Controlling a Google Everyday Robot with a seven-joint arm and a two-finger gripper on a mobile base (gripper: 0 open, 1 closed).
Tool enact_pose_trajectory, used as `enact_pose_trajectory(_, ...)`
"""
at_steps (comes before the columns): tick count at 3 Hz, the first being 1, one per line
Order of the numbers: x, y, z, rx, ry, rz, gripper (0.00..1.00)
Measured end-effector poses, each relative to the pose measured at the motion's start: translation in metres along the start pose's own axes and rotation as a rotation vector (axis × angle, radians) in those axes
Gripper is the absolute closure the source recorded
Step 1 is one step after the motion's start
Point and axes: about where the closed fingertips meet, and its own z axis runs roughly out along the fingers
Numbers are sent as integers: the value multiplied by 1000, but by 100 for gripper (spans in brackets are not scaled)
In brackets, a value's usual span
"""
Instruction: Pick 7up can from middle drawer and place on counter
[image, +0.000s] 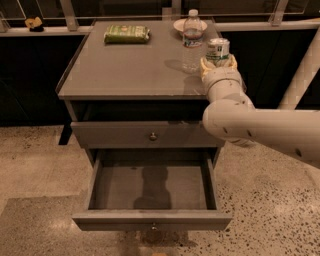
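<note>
My gripper (218, 61) is shut on the 7up can (218, 49), a small silver can with a green-and-white label. It holds the can upright over the right edge of the grey counter (125, 70), just right of the water bottle. I cannot tell whether the can touches the counter. My white arm (250, 122) reaches in from the right, in front of the cabinet's right side. The middle drawer (152, 219) is pulled fully open below, and its inside is bare.
A clear water bottle (192, 40) stands close to the left of the can. A white dish (179, 23) sits behind the bottle and a green packet (126, 34) lies at the back left. The upper knobbed drawer (125, 135) is closed. A white post (303, 75) leans at the right.
</note>
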Motion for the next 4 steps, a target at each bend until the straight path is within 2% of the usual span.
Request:
enact_pose_trajectory(1, 0, 0, 0, 0, 0, 0, 100)
enact_pose_trajectory(2, -2, 4, 17, -1, -23, 9, 100)
enact_pose_trajectory(3, -10, 8, 54, -9, -72, 36, 100)
enact_pose_trajectory(4, 7, 10, 75, -4, -67, 89, 100)
